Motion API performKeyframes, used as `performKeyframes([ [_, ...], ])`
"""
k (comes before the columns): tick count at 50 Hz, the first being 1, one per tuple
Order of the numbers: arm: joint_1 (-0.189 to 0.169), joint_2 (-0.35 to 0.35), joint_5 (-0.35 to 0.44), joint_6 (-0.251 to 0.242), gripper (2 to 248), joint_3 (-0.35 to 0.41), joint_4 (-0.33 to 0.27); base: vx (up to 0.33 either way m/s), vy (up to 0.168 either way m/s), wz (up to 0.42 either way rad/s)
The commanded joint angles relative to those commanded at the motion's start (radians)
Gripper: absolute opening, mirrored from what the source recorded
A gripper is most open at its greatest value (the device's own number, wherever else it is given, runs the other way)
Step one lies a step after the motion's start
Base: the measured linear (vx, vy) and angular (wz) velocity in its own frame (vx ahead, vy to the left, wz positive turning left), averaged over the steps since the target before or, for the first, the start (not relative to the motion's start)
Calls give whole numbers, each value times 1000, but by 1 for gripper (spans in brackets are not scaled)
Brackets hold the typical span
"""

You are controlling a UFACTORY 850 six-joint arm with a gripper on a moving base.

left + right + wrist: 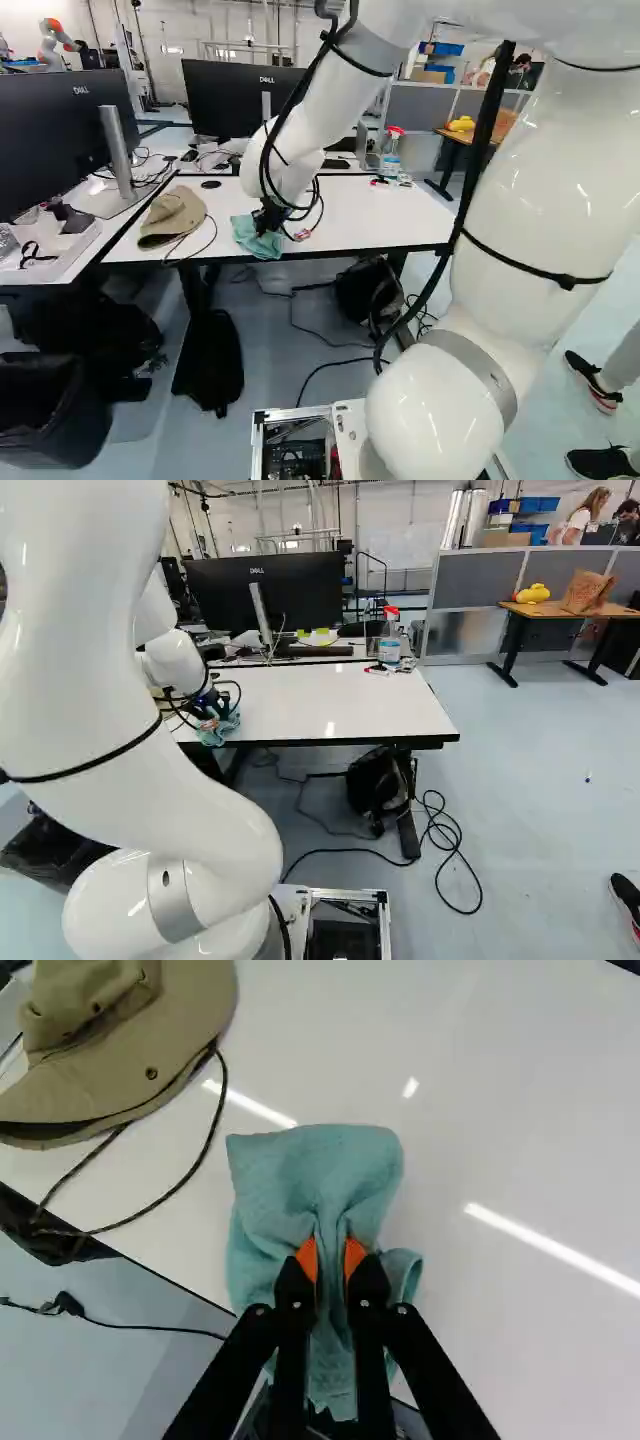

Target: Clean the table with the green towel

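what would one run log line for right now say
gripper: shut on green towel | towel: bunched, table's near edge | hat: beside towel, apart | spray bottle: far edge

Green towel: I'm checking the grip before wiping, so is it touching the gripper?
Touching. The wrist view shows the gripper pinching a fold of the green towel between its orange pads, cloth bunched against both.

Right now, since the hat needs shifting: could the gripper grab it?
Probably not: the gripper is shut on the towel. Once emptied, the way over the table to the hat looks free.
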Motion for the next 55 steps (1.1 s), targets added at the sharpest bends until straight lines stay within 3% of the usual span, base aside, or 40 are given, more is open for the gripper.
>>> performKeyframes([
  [29, -110, 31, 0, 0, 50, 33, 0, 0, 0, 0],
  [45, -172, 0, 0, 0, 50, 0, 0, 0, 0, 0],
  [55, -191, -40, 0, 0, 50, -43, 0, 0, 0, 0],
])
